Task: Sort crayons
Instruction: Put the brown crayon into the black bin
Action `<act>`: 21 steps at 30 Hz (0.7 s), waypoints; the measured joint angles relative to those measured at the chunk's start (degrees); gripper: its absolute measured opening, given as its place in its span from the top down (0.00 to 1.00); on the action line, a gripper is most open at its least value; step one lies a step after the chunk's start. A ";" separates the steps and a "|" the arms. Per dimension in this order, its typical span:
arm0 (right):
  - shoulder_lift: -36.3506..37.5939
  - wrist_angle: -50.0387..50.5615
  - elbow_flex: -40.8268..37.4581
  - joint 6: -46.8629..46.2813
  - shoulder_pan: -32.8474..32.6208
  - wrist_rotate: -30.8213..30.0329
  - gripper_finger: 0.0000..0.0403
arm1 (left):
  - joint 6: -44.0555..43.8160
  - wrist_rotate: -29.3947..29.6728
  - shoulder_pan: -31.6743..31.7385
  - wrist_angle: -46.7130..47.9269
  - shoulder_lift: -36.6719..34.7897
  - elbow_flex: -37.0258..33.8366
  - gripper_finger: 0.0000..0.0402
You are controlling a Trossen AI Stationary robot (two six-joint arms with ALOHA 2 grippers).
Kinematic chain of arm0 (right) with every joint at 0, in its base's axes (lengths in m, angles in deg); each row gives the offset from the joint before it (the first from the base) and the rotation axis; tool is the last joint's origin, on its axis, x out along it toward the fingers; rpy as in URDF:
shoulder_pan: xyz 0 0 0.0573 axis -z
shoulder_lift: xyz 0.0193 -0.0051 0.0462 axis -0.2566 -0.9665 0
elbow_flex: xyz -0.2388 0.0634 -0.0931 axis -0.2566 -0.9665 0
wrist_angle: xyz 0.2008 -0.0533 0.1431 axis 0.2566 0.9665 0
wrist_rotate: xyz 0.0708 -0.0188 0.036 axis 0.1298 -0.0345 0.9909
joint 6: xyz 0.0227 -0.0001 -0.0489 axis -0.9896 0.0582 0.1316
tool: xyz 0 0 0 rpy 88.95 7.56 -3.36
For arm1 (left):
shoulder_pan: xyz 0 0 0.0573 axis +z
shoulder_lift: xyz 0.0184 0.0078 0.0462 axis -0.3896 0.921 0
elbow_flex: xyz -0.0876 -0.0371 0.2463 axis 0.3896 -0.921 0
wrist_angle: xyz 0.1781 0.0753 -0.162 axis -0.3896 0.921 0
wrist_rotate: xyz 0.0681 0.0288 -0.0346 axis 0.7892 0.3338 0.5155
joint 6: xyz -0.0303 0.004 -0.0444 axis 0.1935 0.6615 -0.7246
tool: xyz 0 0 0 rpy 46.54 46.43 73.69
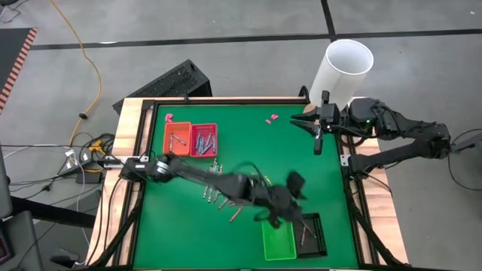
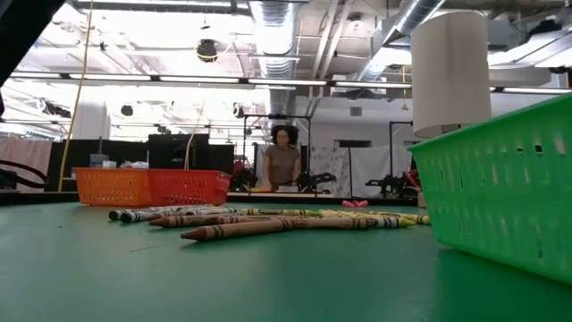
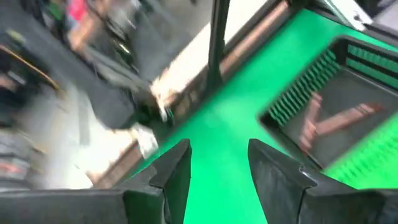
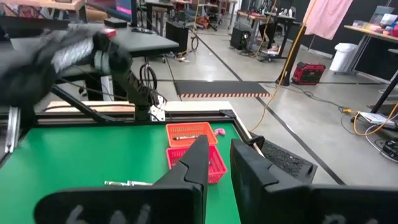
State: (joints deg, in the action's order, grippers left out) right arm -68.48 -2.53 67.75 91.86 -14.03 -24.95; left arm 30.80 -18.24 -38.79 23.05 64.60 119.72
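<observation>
While its fingers stand apart, the left tool [image 1: 280,214] hovers near the black tray [image 1: 312,232].

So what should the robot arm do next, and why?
Probably swing the left fingers back to the loose crayons for another one. They're open and empty above the black tray, which already holds brown-red crayons, and a pile is still unsorted on the green table.

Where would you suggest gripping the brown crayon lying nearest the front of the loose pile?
Probably at its middle, from straight above: the brown crayon lies flat on the green table, a thin stick with its front side clear. Turn the end effector so its fingers close across the crayon's width.
</observation>
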 joint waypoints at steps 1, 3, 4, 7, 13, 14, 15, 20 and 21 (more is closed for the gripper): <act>0.12 0.33 0.00 -0.02 0.00 0.00 0.83 | -2.40 -1.43 0.83 3.56 -1.85 -0.02 0.62; 0.69 1.06 0.02 -0.39 -0.07 0.00 0.83 | -6.60 -3.39 2.68 9.85 -5.15 -0.02 0.62; 0.96 1.71 0.02 -1.11 -0.07 0.00 0.83 | -8.22 -3.71 3.44 12.83 -6.77 -0.02 0.62; 1.59 3.23 0.02 -3.26 -0.09 0.20 0.83 | -11.30 -3.45 5.25 22.17 -10.87 -0.02 0.65; 2.84 9.23 0.02 -4.50 -0.09 0.67 0.83 | -18.16 -3.24 5.21 39.62 -18.42 -0.04 0.75; 2.92 10.32 0.02 -4.50 -0.09 0.71 0.83 | -19.76 -3.22 4.80 41.58 -19.50 -0.02 0.77; 2.95 11.29 0.02 -4.54 -0.12 0.79 0.83 | -20.95 -2.89 4.21 43.27 -20.35 -0.15 0.79; 3.47 16.91 0.02 -4.66 -0.73 1.46 0.83 | -26.92 3.83 -0.53 41.67 -28.28 -10.38 0.85; 3.48 17.94 0.02 -4.77 -0.89 1.49 0.83 | -28.41 6.01 -1.60 39.86 -30.58 -14.22 0.86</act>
State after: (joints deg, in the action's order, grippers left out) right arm -65.00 15.40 67.77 87.09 -14.92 -23.46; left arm 2.39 -12.24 -40.39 62.91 34.03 105.50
